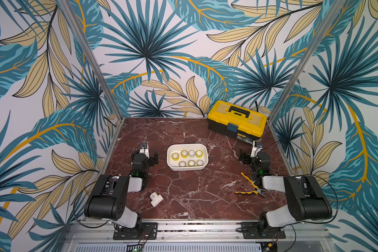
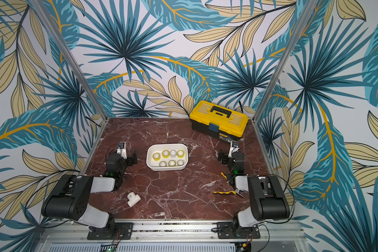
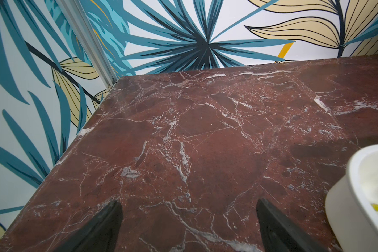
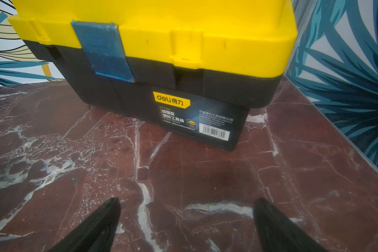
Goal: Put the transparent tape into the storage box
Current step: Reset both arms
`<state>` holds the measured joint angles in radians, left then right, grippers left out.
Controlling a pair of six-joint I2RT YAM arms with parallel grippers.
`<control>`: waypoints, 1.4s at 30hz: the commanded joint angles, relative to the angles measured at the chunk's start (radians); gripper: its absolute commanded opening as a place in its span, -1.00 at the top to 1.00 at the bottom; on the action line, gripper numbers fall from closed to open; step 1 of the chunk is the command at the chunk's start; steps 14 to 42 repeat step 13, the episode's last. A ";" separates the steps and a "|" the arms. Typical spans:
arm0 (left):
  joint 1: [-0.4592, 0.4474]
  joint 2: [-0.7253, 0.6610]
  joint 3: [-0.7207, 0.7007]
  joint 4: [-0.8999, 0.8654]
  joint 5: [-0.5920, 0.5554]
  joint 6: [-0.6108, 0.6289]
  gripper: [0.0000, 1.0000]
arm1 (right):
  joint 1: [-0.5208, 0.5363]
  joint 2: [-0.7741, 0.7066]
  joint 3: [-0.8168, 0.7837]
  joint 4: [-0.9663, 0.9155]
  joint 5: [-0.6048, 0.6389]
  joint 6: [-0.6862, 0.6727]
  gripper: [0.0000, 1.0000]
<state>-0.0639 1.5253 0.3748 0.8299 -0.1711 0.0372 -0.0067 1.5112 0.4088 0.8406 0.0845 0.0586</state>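
Note:
The storage box, a white shallow tub, sits mid-table in both top views. Several small rolls of transparent tape lie inside it in two rows: yellowish rings such as one at its left end, and a greyer one. My left gripper rests left of the tub, open and empty. In the left wrist view its gripper spans bare marble, with the tub's rim at the side. My right gripper stands right of the tub, open and empty, facing the toolbox.
A yellow-and-black toolbox stands shut at the back right. Yellow-handled pliers lie near the right arm. A white T-shaped pipe fitting lies at the front left. Walls enclose the table's back and sides.

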 commanded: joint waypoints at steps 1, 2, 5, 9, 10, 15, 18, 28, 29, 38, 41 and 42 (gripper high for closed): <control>-0.002 -0.007 0.032 -0.009 0.006 0.012 -1.00 | -0.001 -0.009 -0.010 0.023 -0.009 -0.014 -0.99; -0.002 -0.008 0.032 -0.007 0.007 0.011 -1.00 | -0.001 -0.009 -0.010 0.022 -0.008 -0.014 -0.99; -0.008 -0.007 0.036 -0.013 0.003 0.017 -1.00 | -0.001 -0.008 -0.010 0.022 -0.008 -0.014 -0.99; -0.008 -0.007 0.035 -0.013 0.004 0.018 -1.00 | -0.001 -0.009 -0.010 0.023 -0.008 -0.014 -0.99; -0.008 -0.007 0.033 -0.010 0.004 0.017 -1.00 | -0.001 -0.008 -0.010 0.022 -0.008 -0.014 -0.99; -0.008 -0.007 0.033 -0.009 0.003 0.018 -1.00 | -0.001 -0.009 -0.010 0.023 -0.008 -0.015 -0.99; -0.008 -0.007 0.033 -0.009 0.003 0.018 -1.00 | -0.001 -0.009 -0.010 0.023 -0.008 -0.015 -0.99; -0.008 -0.007 0.033 -0.009 0.003 0.018 -1.00 | -0.001 -0.009 -0.010 0.023 -0.008 -0.015 -0.99; -0.008 -0.007 0.033 -0.009 0.003 0.018 -1.00 | -0.001 -0.009 -0.010 0.023 -0.008 -0.015 -0.99; -0.008 -0.007 0.033 -0.009 0.003 0.018 -1.00 | -0.001 -0.009 -0.010 0.023 -0.008 -0.015 -0.99; -0.008 -0.007 0.033 -0.009 0.003 0.018 -1.00 | -0.001 -0.009 -0.010 0.023 -0.008 -0.015 -0.99; -0.008 -0.007 0.033 -0.009 0.003 0.018 -1.00 | -0.001 -0.009 -0.010 0.023 -0.008 -0.015 -0.99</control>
